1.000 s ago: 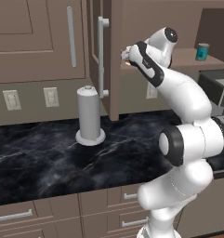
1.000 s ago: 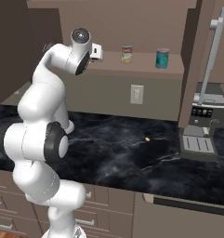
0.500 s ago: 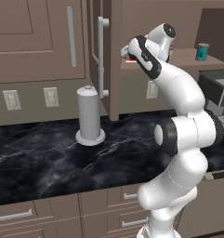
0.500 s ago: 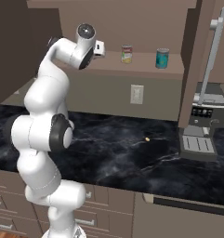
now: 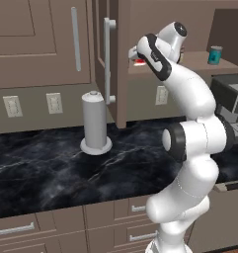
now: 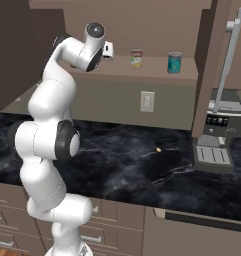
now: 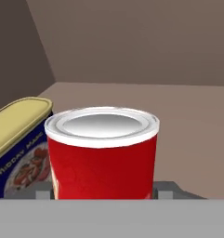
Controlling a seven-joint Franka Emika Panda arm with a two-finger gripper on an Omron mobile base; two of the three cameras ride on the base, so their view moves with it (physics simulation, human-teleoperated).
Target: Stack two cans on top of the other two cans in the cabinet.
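At the lower left of the hand view, a dark blue tin [image 7: 19, 144] with a yellow lid and a printed label stands on the cabinet shelf [image 7: 187, 121], just beside the red can [image 7: 102, 153] and possibly touching it; contact cannot be confirmed. The red can stands upright at centre frame, silvery top with a white rim, on the same brown shelf. Grey parts of the gripper [image 7: 103, 194] sit against the can's lower sides, left and right. The jaws flank the can at about its own width, but whether they press on it cannot be told.

The red can is judged rigid and smooth-walled, likely light, with a slippery painted surface. The grip belongs on opposite sides of the cylinder wall, at or below mid-height, kept level so the can does not tip when lifted. The neighbouring tin leaves little clearance on that side.

In the right base view, the shelf runs across the upper middle of the frame. The arm's hand reaches in at upper left. Farther right stand a can with a pale label [image 6: 136, 58] and a teal can [image 6: 174, 63], well apart from the hand and near each other. Nothing is stacked yet. The open cabinet door [image 6: 227, 65] hangs at the right edge.
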